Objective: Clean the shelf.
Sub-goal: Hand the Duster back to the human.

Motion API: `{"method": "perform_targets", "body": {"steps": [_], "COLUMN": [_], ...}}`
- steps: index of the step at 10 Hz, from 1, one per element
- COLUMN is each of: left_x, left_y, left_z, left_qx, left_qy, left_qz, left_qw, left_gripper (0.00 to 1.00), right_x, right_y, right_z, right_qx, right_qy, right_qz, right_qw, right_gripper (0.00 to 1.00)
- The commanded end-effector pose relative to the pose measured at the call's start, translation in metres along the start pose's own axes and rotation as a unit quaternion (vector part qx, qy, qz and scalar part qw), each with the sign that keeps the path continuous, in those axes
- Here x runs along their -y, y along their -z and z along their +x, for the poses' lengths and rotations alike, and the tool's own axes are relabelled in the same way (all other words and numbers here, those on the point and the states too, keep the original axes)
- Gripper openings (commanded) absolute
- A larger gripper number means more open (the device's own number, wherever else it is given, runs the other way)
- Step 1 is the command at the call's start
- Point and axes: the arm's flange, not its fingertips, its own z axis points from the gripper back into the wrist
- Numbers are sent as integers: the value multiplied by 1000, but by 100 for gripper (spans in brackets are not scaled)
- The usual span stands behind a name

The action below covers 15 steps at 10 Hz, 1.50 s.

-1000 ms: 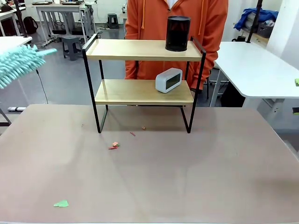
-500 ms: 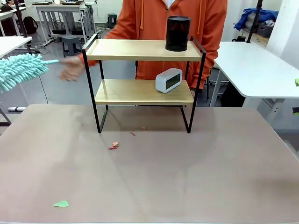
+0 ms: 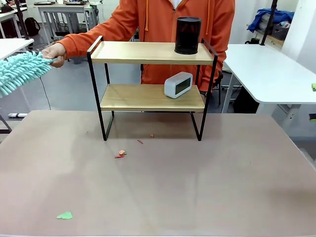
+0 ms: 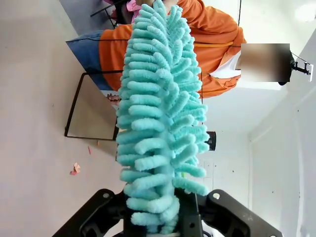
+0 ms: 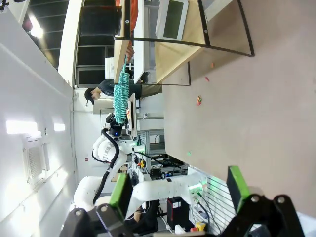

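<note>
The left hand [image 4: 165, 224] is clamped on the base of a turquoise chenille duster [image 4: 160, 113], whose fluffy head rises straight up between the black fingers in its wrist view. In the front view the duster [image 3: 19, 71] pokes in from the left edge, well to the left of the shelf, and the person's hand [image 3: 54, 53] grips its far tip, the orange sleeve [image 3: 94, 37] stretched out toward it. The right hand [image 5: 177, 195] stands wide apart, green pads [image 5: 120, 190] spread with nothing between them, above the desk.

The shelf [image 3: 150, 94] stands on the far middle of the brown desk [image 3: 163, 187], just in front of the person in the orange hoodie. On its top board, toward the right end, stands a black cylindrical container [image 3: 188, 35], upright; what it holds cannot be made out. On the lower board, right of centre, a small white clock-like device [image 3: 178, 84] sits slightly tilted, its dark face turned toward the camera.

On the desk in front of the shelf lie small paper scraps: a red and green cluster [image 3: 120, 154] near the left front leg, two tiny reddish bits [image 3: 140, 141] closer to the shelf, and a green scrap [image 3: 64, 215] well apart near the front left.
</note>
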Motion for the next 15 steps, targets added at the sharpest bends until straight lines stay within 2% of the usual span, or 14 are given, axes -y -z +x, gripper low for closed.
{"method": "perform_targets", "body": {"steps": [1,4,5,6,7,8,9,13,14,15], "left_x": [0,0,0,3,6,7,7,10,11,8], "left_y": [-3,-3,0,-3,-4,-5,-6,-11,-12,-8], "left_z": [-1,-1,0,-1,-2,-3,-4,-11,-21,-35], "left_qx": [-4,-4,0,0,-9,-11,-16,-24,-55,-112], "left_qy": [12,12,0,10,17,21,25,37,46,49], "left_qz": [-7,-7,0,7,4,4,7,15,17,11], "left_qw": [1000,1000,1000,1000,1000,1000,1000,999,997,992], "left_gripper": [0,0,75,75,100,76,100,100,100,100], "right_x": [3,3,3,3,3,3,3,3,3,3], "right_y": [-2,-2,-2,-2,-2,-2,-2,-2,-2,-2], "right_z": [-2,-2,-2,-2,-2,-2,-2,-2,-2,-2], "right_qx": [-1,-1,-1,-1,-1,-1,-1,-1,-1,-1], "right_qy": [-8,-8,-8,-8,-8,-8,-8,-8,-8,-8], "right_qz": [-1,-1,-1,-1,-1,-1,-1,-1,-1,-1], "right_qw": [1000,1000,1000,1000,1000,1000,1000,1000,1000,1000], "right_gripper": [100,100,100,100,100,100,100,100,100,100]}}
